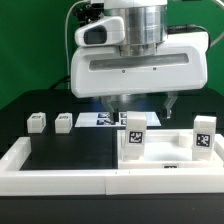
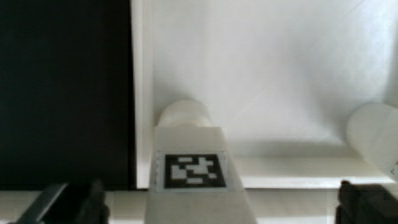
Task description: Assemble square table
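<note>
Black fingers (image 2: 71,205) of the gripper (image 1: 145,103) stand spread wide with nothing clamped; the pincer is released. In the wrist view they flank an upright leg (image 2: 191,160) without touching it, and in the exterior view the gripper hangs just above this leg (image 1: 133,136). That reads as a pose straddling the leg, either to take hold of it or to let it go; which of the two cannot be told.

This leg stands on the square tabletop (image 1: 165,158), near its edge on the exterior view's left, tag facing the camera. A second leg (image 1: 205,135) stands upright on the same slab toward the exterior view's right, and it shows at the edge of the wrist view (image 2: 377,140). The slab lies flat at the near right of the scene, tucked against the rim wall (image 1: 60,182), probably so that it cannot slide while legs are fitted.

Two more legs, a third leg (image 1: 37,122) and a fourth leg (image 1: 64,121), wait loose on the black table (image 1: 70,150) at the far left, well apart from the slab. The marker board (image 1: 100,119) lies flat beyond the slab.

Counted: one tabletop, four legs, two on the slab and two off it.
</note>
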### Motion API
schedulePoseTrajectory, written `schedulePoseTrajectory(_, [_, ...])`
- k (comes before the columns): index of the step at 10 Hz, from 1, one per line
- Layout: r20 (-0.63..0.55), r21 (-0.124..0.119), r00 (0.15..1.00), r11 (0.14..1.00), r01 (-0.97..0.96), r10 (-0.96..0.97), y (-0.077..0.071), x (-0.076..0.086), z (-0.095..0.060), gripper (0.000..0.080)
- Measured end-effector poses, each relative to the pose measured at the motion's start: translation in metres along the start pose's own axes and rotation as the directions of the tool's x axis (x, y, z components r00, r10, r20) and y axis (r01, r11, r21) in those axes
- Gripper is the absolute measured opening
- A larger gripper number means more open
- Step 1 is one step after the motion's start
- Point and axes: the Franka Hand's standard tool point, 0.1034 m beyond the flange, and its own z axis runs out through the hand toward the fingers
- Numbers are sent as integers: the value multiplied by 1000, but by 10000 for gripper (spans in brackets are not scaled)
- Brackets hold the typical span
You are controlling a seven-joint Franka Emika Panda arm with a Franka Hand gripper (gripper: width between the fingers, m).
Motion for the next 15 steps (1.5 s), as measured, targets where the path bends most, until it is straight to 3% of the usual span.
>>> schedulePoseTrajectory(6, [29,4,1000,1000,12,-13,7,4,0,649])
schedulePoseTrajectory(9, [29,2,999,1000,19,-19,21,6,2,649])
schedulePoseTrajectory(12, [28,2,1000,1000,10,-10,16,6,2,649])
schedulePoseTrajectory(13, [28,2,1000,1000,10,-10,16,6,2,547])
schedulePoseTrajectory(14, [28,2,1000,1000,10,-10,17,6,2,547])
schedulePoseTrajectory(15, [28,2,1000,1000,10,-10,17,6,2,364])
